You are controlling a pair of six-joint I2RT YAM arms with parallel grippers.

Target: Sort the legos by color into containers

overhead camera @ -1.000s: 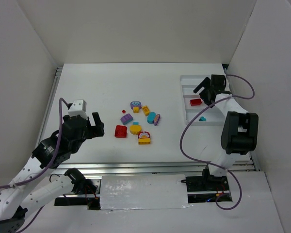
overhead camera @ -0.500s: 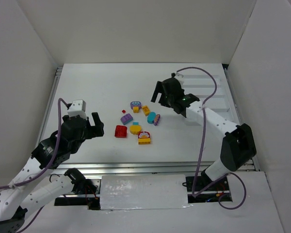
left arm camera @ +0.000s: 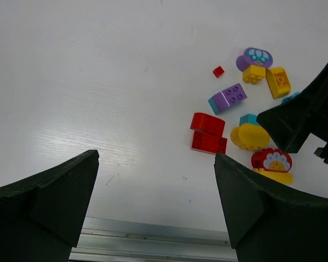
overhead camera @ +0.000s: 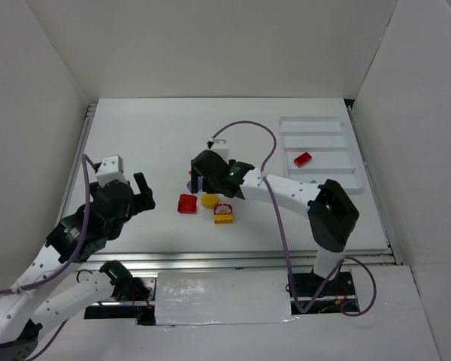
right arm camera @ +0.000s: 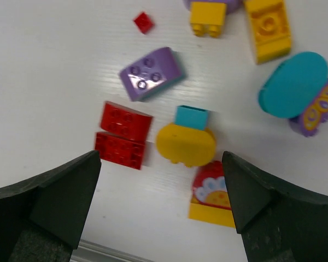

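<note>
The legos lie in a loose pile at mid-table. The right wrist view shows a red brick [right arm camera: 123,134], a purple brick [right arm camera: 151,72], a round yellow one [right arm camera: 186,143] touching a small teal block [right arm camera: 191,117], a red-and-yellow flower brick [right arm camera: 213,195], a teal oval [right arm camera: 293,83] and a yellow brick [right arm camera: 268,26]. My right gripper [right arm camera: 160,164] hangs open and empty just above the pile [overhead camera: 204,180]. My left gripper [overhead camera: 143,192] is open and empty, left of the red brick [left arm camera: 208,132]. The white tray [overhead camera: 344,150] holds a red brick [overhead camera: 303,159] and a teal piece [overhead camera: 314,181].
White walls enclose the table on three sides. A metal rail [left arm camera: 147,237] runs along the near edge. The right arm [overhead camera: 286,188] stretches from the right base across to the pile, and its black gripper shows in the left wrist view [left arm camera: 306,117].
My right arm has swung from over the tray leftward to the pile, gripper open. A red brick now shows in the tray. My left gripper shifted slightly.
</note>
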